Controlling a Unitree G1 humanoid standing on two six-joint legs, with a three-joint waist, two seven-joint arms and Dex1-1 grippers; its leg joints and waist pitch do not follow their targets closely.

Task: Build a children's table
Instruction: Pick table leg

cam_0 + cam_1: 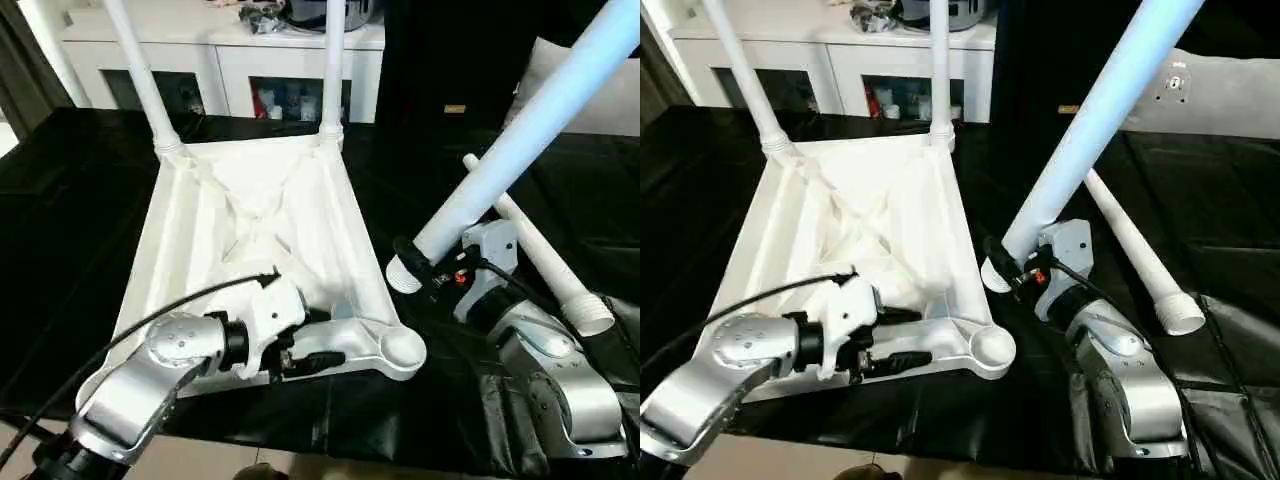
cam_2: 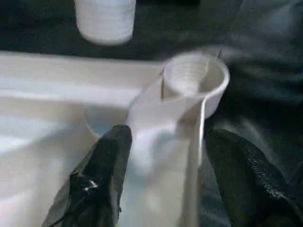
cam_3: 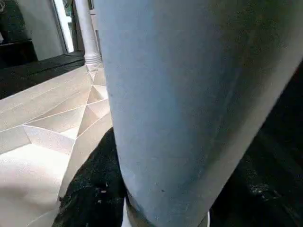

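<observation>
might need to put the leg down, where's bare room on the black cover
Bare black cover lies left of the tabletop, and more beyond the loose leg at far right. It is crowded at the near right socket: the left claw straddles the strut leading to it, and the right claw holds the raised leg beside it.

Even, soft indoor light washes the white tabletop (image 1: 260,215) almost featureless against the dark cloth (image 1: 80,200), the raised leg (image 1: 540,120) takes a bluish tint, and both wrist views are soft, perhaps from closeness.
</observation>
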